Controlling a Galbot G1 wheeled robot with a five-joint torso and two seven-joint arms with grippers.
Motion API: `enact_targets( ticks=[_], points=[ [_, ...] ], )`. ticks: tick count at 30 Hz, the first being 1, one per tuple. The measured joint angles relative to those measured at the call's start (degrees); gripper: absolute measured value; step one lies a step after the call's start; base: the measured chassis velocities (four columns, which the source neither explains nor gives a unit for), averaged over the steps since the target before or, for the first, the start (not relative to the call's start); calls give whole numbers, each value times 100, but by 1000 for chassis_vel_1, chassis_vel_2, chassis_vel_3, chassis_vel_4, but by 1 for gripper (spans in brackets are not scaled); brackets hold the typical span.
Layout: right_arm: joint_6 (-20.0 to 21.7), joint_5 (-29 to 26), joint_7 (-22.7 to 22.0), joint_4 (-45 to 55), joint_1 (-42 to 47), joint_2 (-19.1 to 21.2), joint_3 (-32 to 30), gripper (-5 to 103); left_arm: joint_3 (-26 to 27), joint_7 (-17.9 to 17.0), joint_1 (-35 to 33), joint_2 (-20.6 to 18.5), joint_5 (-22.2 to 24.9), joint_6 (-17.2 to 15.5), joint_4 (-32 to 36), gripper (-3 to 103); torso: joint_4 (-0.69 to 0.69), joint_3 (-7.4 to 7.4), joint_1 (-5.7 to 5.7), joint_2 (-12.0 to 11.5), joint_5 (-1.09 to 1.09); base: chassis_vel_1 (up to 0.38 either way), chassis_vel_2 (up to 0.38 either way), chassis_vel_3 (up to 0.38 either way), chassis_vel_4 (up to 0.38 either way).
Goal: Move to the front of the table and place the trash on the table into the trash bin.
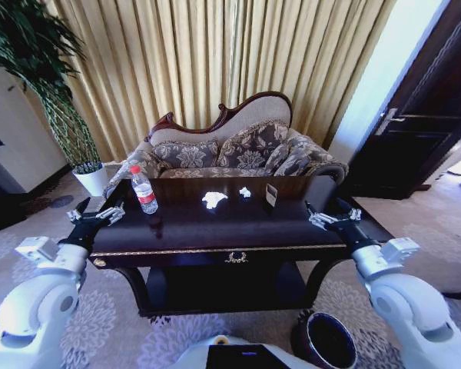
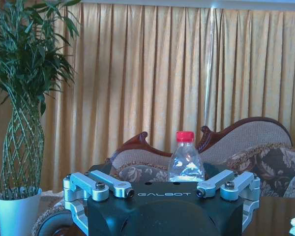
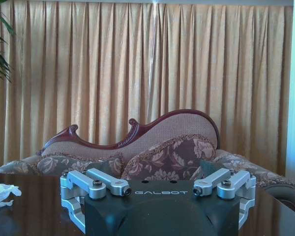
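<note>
Head view: bottle (image 1: 144, 190) stands on table (image 1: 215, 231).

The head view looks forward and down from above the near edge of the table (image 1: 215, 231), taking in both arms, with the sofa (image 1: 238, 146) and curtains (image 1: 215, 61) across the upper frame. Each wrist view sits low, near tabletop height, facing level toward that same sofa and curtains. The left wrist view looks close past the water bottle (image 2: 186, 157).

I see the water bottle (image 1: 144, 190) upright at the dark tabletop's (image 1: 215, 227) left, two paper scraps (image 1: 213, 200) mid-tabletop, and the trash bin (image 1: 326, 342) on the floor.
</note>
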State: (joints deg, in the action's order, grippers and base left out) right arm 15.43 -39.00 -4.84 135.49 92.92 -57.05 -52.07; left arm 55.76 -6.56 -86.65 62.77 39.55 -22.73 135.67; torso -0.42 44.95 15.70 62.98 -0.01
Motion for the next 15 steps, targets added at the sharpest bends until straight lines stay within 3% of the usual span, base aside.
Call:
enact_targets(
  ticks=[9, 12, 15],
  points=[
    [-41, 112, -31, -14, -1, 8, 18, 100, -13, 1, -22, 26, -4, -2, 35, 100, 0, 1, 0, 1, 0, 0, 0, 0, 0],
    [74, 145, -65, -5, -24, 89, 35, 100, -3, -8, -44, 29, -5, -10, 58, 100, 0, 1, 1, 1, 0, 0, 0, 0, 0],
    [432, -209, -326, 10, -158, 371, 49, 100, 26, -28, -101, 32, -7, -15, 134, 100, 0, 0, 0, 1, 0, 0, 0, 0, 0]
  ],
)
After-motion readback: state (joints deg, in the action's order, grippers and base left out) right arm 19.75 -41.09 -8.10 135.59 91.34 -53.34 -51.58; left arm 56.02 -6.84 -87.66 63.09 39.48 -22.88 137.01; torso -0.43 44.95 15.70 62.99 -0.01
